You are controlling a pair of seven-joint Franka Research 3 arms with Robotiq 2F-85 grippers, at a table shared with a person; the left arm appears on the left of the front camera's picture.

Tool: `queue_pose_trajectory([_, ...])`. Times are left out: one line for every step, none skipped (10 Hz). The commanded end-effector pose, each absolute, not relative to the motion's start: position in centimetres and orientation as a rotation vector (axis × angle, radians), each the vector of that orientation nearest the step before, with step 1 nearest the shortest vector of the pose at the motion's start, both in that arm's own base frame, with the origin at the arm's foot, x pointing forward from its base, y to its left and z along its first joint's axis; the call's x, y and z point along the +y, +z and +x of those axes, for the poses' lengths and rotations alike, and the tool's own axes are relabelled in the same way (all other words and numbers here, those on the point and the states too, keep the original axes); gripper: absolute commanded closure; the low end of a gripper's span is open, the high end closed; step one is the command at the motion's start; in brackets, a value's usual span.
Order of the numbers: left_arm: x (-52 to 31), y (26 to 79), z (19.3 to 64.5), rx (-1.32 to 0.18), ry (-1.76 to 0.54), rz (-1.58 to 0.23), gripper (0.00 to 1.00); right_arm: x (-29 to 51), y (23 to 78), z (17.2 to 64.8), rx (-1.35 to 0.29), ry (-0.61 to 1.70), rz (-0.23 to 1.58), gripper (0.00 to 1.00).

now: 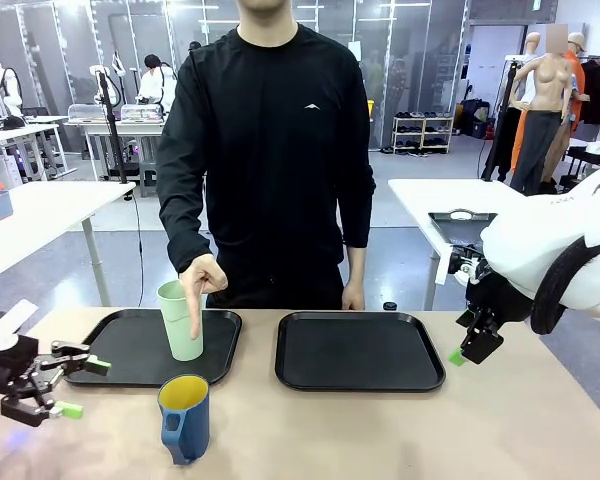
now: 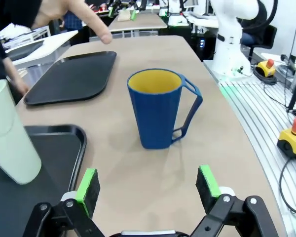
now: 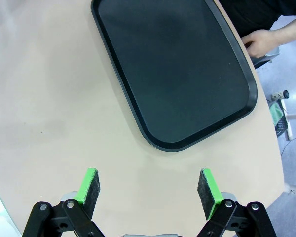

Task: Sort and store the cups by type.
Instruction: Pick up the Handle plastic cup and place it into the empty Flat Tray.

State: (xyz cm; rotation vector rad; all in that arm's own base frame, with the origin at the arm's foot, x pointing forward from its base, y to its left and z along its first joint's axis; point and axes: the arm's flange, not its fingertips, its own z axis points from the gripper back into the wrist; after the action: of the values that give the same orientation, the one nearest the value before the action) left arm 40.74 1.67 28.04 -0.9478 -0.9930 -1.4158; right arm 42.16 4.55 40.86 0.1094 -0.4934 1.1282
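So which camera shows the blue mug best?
Left wrist view: the blue mug stands close and central, handle and yellow inside plain. Front view has it smaller, low in frame. Right wrist view faces a black tray.

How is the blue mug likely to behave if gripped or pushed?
The blue mug looks rigid, so it probably won't flex. It is tall and tapers to a narrower base, so a high push might tip it. Its handle would likely stop rolling.
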Motion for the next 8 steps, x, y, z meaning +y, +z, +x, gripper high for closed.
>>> queue_pose_trajectory([0.3,23.9,41.2,-1.008,-1.447,-0.985,0.0,4.6,40.9,42.2,-0.498,1.121,0.102,0.0])
queue_pose_trajectory([-0.9,23.5,41.7,-1.006,-1.461,-0.997,0.0,4.6,40.9,42.2,-0.498,1.121,0.102,0.0])
queue_pose_trajectory([-1.8,23.2,42.1,-1.006,-1.453,-0.991,0.0,4.6,40.9,42.2,-0.498,1.121,0.102,0.0])
queue_pose_trajectory([-2.2,23.1,42.7,-0.998,-1.475,-0.995,0.0,4.6,40.9,42.2,-0.498,1.121,0.102,0.0])
queue_pose_trajectory([-1.9,26.3,41.7,-0.959,-1.441,-1.018,0.0,4.6,40.9,42.2,-0.498,1.121,0.102,0.0])
queue_pose_trajectory([-1.9,26.3,41.7,-0.959,-1.441,-1.018,0.0,4.6,40.9,42.2,-0.498,1.121,0.102,0.0])
queue_pose_trajectory([-1.9,26.3,41.7,-0.959,-1.441,-1.018,0.0,4.6,40.9,42.2,-0.498,1.121,0.102,0.0])
queue_pose_trajectory([-1.9,26.3,41.7,-0.959,-1.441,-1.018,0.0,4.6,40.9,42.2,-0.498,1.121,0.102,0.0])
